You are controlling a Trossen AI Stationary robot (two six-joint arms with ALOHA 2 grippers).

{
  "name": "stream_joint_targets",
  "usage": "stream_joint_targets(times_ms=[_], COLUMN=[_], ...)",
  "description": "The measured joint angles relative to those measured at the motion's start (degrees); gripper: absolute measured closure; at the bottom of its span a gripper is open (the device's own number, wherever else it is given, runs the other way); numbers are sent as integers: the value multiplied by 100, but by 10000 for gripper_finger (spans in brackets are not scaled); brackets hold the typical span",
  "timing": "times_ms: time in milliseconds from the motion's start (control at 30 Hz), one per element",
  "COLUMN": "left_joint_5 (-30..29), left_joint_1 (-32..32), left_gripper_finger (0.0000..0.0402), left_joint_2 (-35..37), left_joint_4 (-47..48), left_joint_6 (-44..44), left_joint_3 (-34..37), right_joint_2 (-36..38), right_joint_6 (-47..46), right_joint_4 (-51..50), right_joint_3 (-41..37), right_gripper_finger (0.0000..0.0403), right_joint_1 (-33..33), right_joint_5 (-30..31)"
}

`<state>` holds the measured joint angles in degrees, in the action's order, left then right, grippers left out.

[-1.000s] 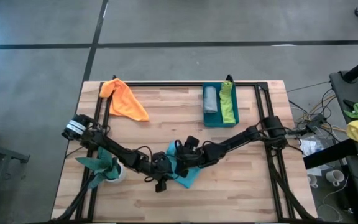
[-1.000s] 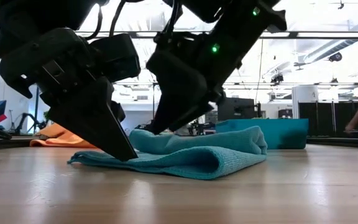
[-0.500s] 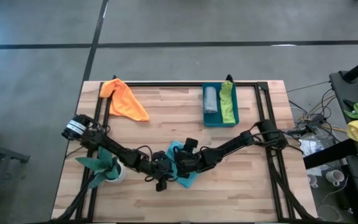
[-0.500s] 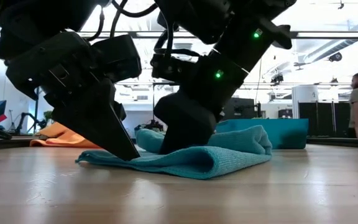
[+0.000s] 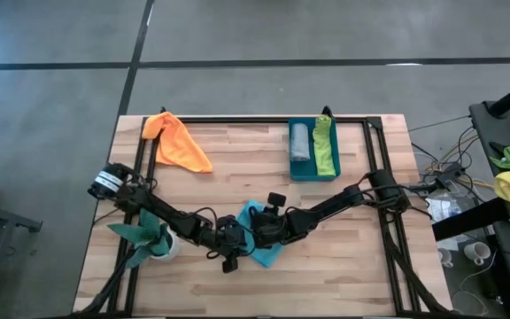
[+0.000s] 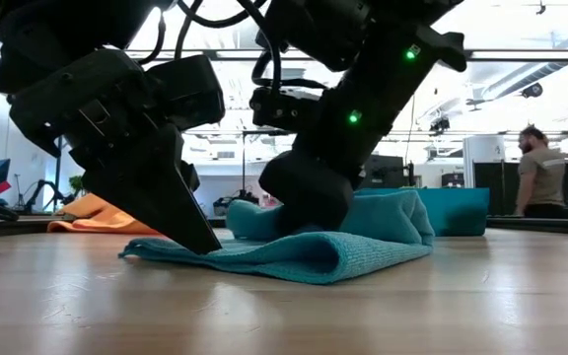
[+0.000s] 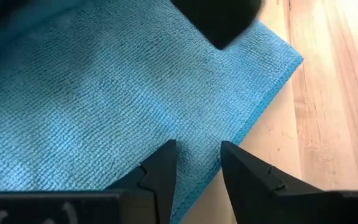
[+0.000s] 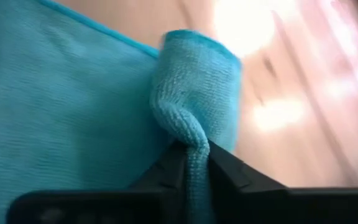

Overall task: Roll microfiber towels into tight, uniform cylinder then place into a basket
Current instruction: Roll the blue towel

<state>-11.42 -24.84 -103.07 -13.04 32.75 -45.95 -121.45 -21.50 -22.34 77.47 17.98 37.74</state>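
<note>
The turquoise towel (image 5: 262,237) lies folded on the table's near middle, its far part bunched up (image 6: 392,212). My left gripper (image 7: 197,149) stands at the towel's near-left edge, its fingers a little apart with the tips down on the cloth. My right gripper (image 8: 194,152) is shut on a raised fold of the same towel. The teal basket (image 5: 301,170) stands at the far right. In it lie a rolled grey towel (image 5: 300,140) and a lime green one (image 5: 325,146). The orange towel (image 5: 177,142) lies loose at the far left. My left gripper sets both fingertips (image 6: 203,245) on the towel close to its edge (image 7: 232,146), slanting down from the table's left. The cloth lies flat on the table under them. My right gripper pinches a raised fold of the towel (image 8: 191,134) between its two fingers, slanting down from the right. The fold stands up off the cloth below, and the rest of the towel stays on the table.
A leafy plant in a white pot (image 5: 147,237) stands at the near left, beside the left arm. A black frame (image 5: 237,119) runs along the table's far edge. A person (image 6: 535,182) stands in the room beyond the table. Bare wood shows at the near right.
My right gripper has come down onto the towel, rolled at the wrist and shut on a fold of it. The towel's far part has bunched up higher, while the edge under my left gripper has stayed on the table.
</note>
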Motion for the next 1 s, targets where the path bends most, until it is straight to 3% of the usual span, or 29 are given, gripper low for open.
stream_joint_targets(times_ms=[200,400,767,1000], left_joint_5=[42,43,42,38], left_joint_1=[0,-3,9,9], left_gripper_finger=[290,290,290,290], left_joint_2=[0,0,-1,-2], left_joint_4=[16,10,23,19], left_joint_6=[15,148,144,144], left_joint_3=[-65,-83,-86,-86], right_joint_2=[2,20,-276,-254], right_joint_6=[-119,-206,-171,-464], right_joint_4=[-183,-794,-582,-615], right_joint_3=[0,290,271,284], right_gripper_finger=[389,389,385,322], right_joint_1=[38,105,87,83], right_joint_5=[233,939,60,43])
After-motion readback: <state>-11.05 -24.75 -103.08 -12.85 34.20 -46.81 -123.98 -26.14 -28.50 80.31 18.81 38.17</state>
